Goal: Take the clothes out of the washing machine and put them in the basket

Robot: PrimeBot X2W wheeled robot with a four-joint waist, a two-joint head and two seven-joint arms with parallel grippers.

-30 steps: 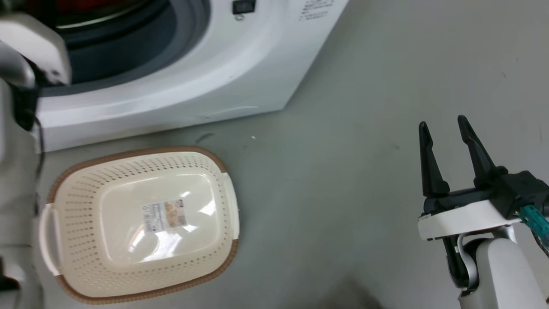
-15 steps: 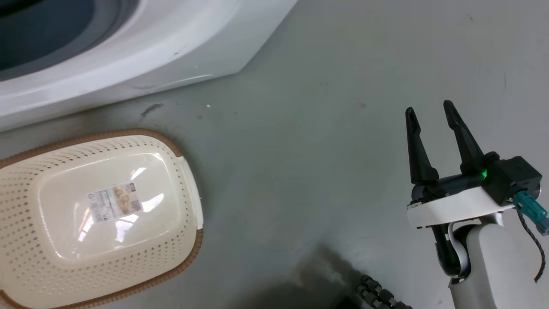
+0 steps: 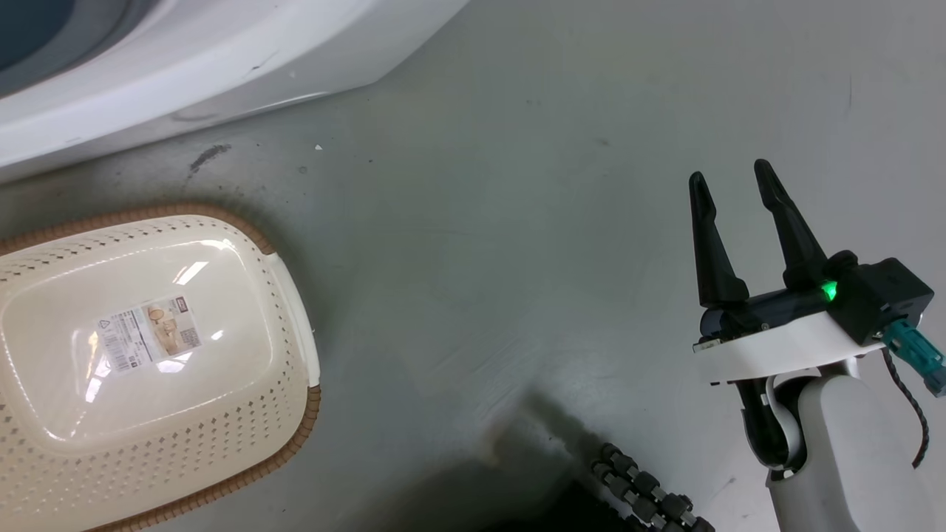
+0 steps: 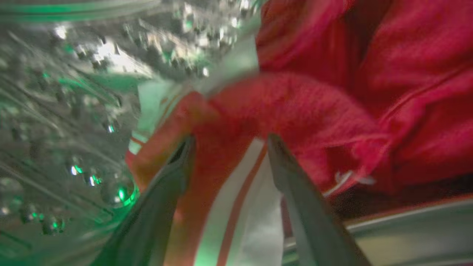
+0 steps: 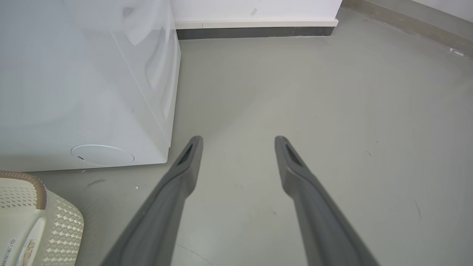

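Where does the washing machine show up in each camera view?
Head view: the washing machine is the white body across the top left corner.
Left wrist view: its steel drum is on the left, beside the red clothes.
Right wrist view: its white front and side take the upper left.
Shared landmark: the basket, lower left in the head view and bottom left corner in the right wrist view.

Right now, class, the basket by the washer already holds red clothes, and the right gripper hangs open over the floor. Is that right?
No: the basket is empty, as the head view shows; the clothes are in the drum. It does stand by the washer, and the right gripper hangs open over the floor.
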